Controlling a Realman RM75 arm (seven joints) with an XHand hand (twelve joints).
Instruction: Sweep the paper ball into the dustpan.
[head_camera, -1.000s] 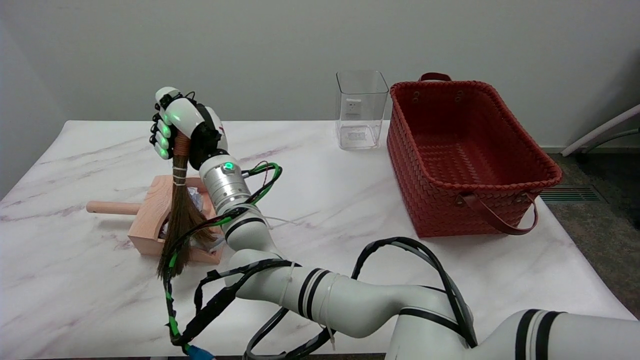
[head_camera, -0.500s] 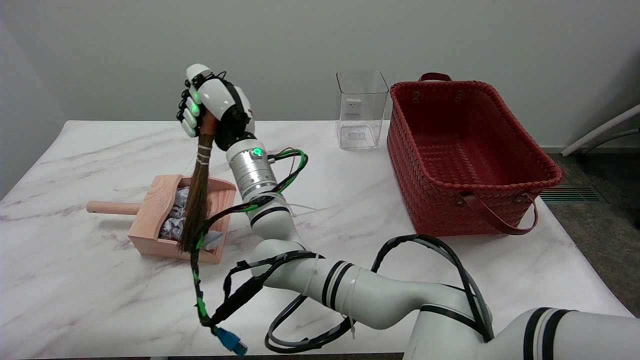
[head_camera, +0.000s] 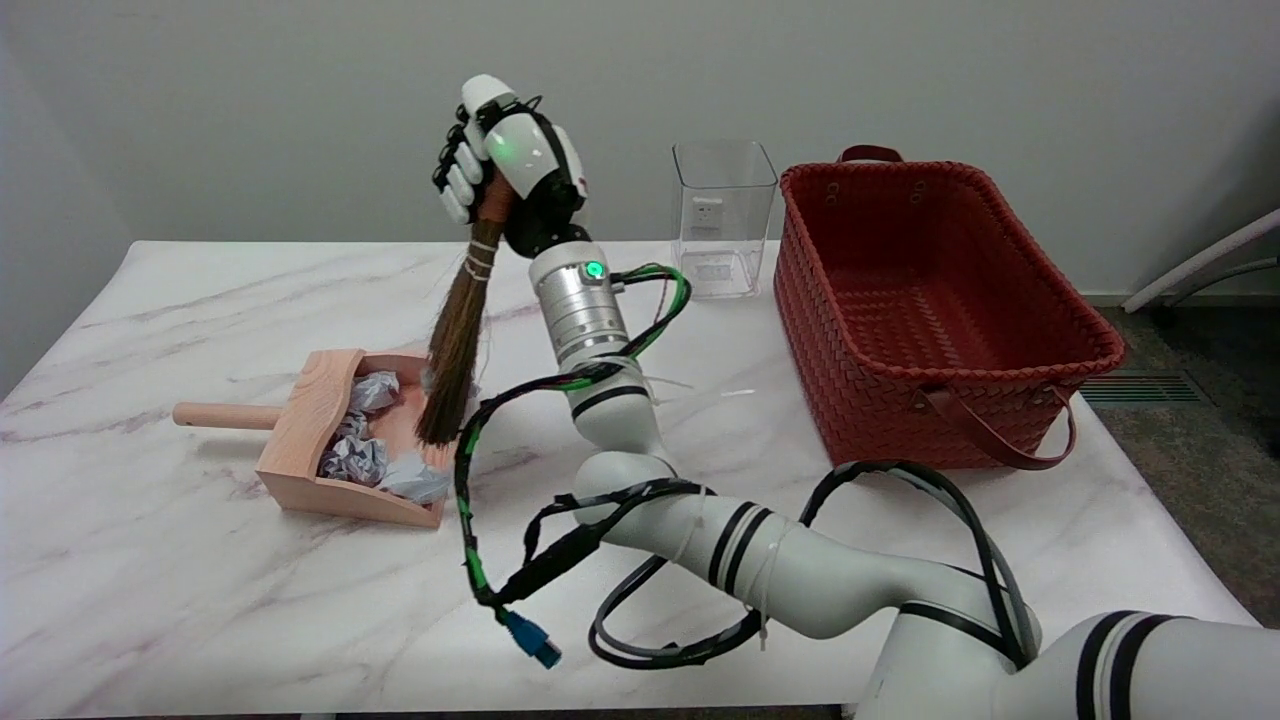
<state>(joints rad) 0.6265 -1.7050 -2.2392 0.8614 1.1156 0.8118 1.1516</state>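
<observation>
Lying toward the left edge of the table (head_camera: 150, 560), the wooden dustpan (head_camera: 322, 455) points its round handle at that edge and its open mouth to the right. Inside it sit crumpled paper balls (head_camera: 358, 457), pale grey-white, bunched against the back wall and spilling toward the lip; another is still outside the pan, partly hidden behind the broom. Just right of the pan's far corner hangs the broom (head_camera: 456, 345), its bristle tips near the pan's rim, though whether they touch it I cannot tell. Its long axis runs steeply up and to the right, into the right hand (head_camera: 505, 160), which wraps the bound top of the broom with fingers closed around it, held high above the table. So the paper lies down and to the left of the hand, well below it, with the broom slanting between the two. Further right stand a clear square container (head_camera: 722, 215) near the table's far edge and a red woven basket (head_camera: 935, 310) at the right side.

Compared with a second ago, the hand has risen and travelled right, lifting the bristles out from over the pan's mouth; the paper, then largely hidden behind them, now shows plainly inside. To my eye the sweeping does not look done.
</observation>
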